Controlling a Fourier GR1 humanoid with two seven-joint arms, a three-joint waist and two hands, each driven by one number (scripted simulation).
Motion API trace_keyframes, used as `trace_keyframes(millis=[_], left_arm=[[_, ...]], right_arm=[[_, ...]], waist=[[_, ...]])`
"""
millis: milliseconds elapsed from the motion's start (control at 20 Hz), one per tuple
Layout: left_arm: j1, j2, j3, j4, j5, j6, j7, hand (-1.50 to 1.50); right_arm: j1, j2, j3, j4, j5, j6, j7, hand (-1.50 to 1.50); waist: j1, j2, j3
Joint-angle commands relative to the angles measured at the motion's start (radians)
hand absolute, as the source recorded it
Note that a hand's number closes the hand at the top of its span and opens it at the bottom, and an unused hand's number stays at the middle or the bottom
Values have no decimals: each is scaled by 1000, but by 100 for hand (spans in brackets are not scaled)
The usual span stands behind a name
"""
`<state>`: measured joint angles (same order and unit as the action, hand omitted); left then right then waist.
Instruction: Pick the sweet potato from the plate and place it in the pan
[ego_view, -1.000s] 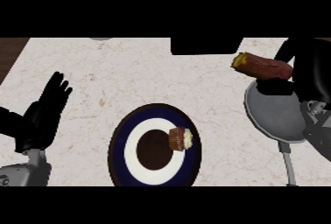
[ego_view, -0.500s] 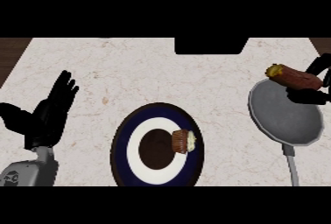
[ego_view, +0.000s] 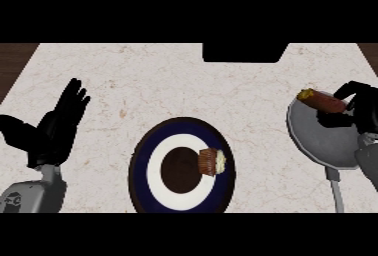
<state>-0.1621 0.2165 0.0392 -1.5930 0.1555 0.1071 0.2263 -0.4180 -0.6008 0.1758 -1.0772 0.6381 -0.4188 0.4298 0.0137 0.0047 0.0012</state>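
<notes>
The sweet potato (ego_view: 322, 101), reddish brown with a yellow end, hangs over the far rim of the grey pan (ego_view: 321, 140) at the right. My right hand (ego_view: 356, 106) has its fingers curled round the potato's right end. Its forearm lies across the pan's right side and hides part of it. The dark blue plate (ego_view: 148, 170) with a white ring stands at the centre front and carries a small brown cupcake (ego_view: 210, 161). At the left edge my left hand (ego_view: 55, 127) rests open with its fingers up.
The pan's grey handle (ego_view: 336, 187) runs toward the lower edge. A black object (ego_view: 245, 52) sits at the counter's far edge. Dark wood shows beyond the counter's left corner (ego_view: 15, 60).
My right hand has carried the sweet potato down and to the right, lower over the pan's far rim. The left hand and the plate have shifted slightly in the view.
</notes>
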Motion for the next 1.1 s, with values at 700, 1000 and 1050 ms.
trace_keyframes(millis=[700,1000,1050], left_arm=[[-10,-13,32,-4,-9,10,28,0],[57,4,64,17,7,-29,-39,0],[38,-16,35,-11,-17,1,-9,0]], right_arm=[[47,60,-389,107,-430,53,-454,-150],[285,35,-576,-44,-690,226,-610,-150],[321,55,-591,-85,-729,254,-620,-150]], waist=[[-31,-10,0],[-50,-12,-1],[-52,-14,-1]])
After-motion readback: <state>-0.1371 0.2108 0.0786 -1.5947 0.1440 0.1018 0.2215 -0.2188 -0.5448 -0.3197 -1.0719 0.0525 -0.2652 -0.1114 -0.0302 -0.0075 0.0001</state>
